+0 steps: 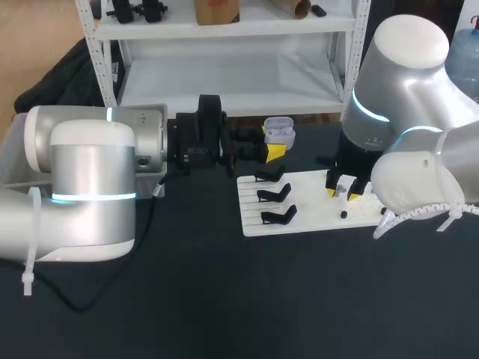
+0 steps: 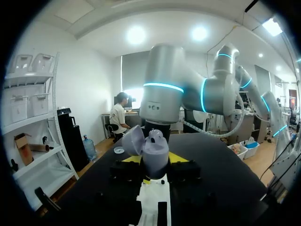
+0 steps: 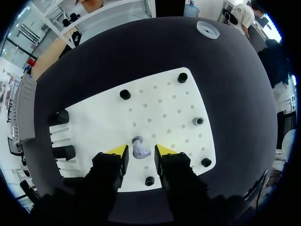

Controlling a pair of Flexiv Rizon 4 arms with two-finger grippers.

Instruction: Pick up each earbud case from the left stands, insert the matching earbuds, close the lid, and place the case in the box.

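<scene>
Case in my left claw, earbud under my right.
My left claw (image 2: 156, 164) squeezes the open purple earbud case (image 2: 154, 147). My right claw (image 3: 141, 149) hangs, fingers apart, around a purple earbud (image 3: 139, 152) on the white board (image 3: 164, 101).

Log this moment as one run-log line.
left gripper: shut on open lavender plastic earbud case, held above black table | right gripper: open, astride lavender earbud on white perforated board | earbud not yet in case

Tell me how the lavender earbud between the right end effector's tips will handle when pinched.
The earbud looks tiny and smooth, so probably light and slippery. Its rounded, uneven shape could twist out of the right end effector, and it would likely roll if dropped.
</scene>
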